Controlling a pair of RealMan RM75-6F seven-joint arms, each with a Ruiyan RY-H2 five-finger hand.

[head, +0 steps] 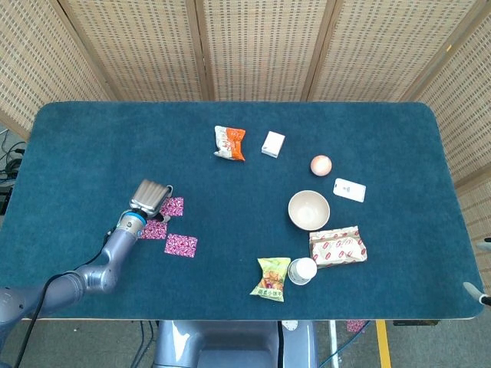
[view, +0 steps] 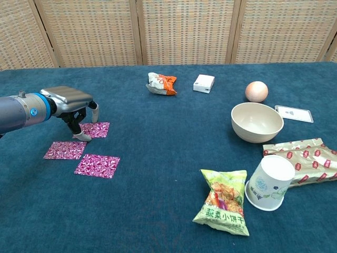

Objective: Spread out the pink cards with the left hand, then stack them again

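Note:
Three pink patterned cards lie spread on the blue cloth at the left. One card [view: 98,129] [head: 174,206] lies farthest back, a second [view: 65,150] [head: 153,229] to the left, a third [view: 97,165] [head: 180,245] nearest the front. My left hand [view: 73,103] [head: 150,199] hovers palm down over the back card, fingers curled downward, with a fingertip [view: 81,136] touching that card's left edge. It holds nothing that I can see. My right hand's fingertips show at the right edge of the head view.
An orange snack bag [view: 161,83], a white box [view: 204,83], an egg-like ball [view: 256,91], a beige bowl [view: 257,122], a white card [view: 294,113], a red-patterned packet [view: 303,156], a tipped paper cup [view: 269,183] and a green snack bag [view: 223,201] sit centre and right.

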